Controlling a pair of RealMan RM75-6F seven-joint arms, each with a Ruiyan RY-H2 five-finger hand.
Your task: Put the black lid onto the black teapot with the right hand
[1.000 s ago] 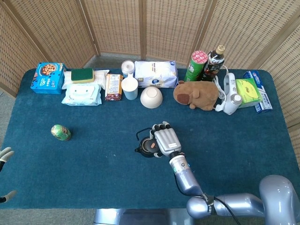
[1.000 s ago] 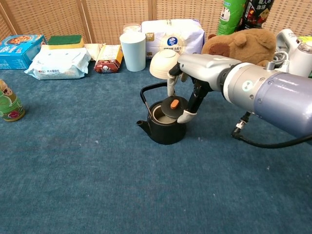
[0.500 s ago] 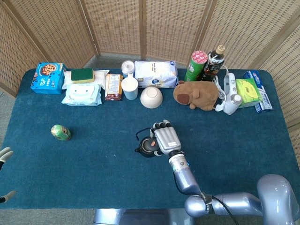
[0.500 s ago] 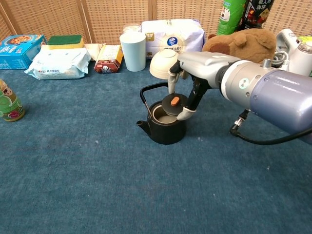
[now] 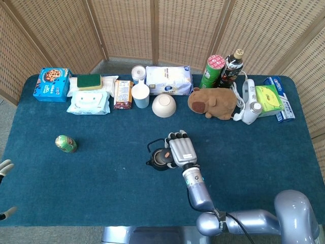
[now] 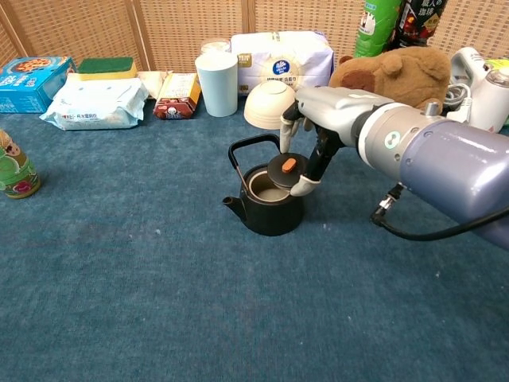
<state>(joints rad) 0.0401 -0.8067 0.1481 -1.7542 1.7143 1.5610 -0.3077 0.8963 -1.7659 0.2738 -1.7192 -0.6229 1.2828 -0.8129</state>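
Black lid (image 6: 287,169) tilted in right hand (image 6: 312,139) | head view: hidden

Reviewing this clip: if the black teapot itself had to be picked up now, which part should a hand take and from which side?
Probably the arched handle of the black teapot, taken from above on its left. The loop stands upright and open on the side away from the right hand, which holds the black lid tilted over the opening's right edge. The round body offers less purchase.

The black lid (image 6: 287,169) is held by the right hand (image 6: 308,151), tilted over the rim of the open black teapot (image 6: 269,200), apparently not seated.
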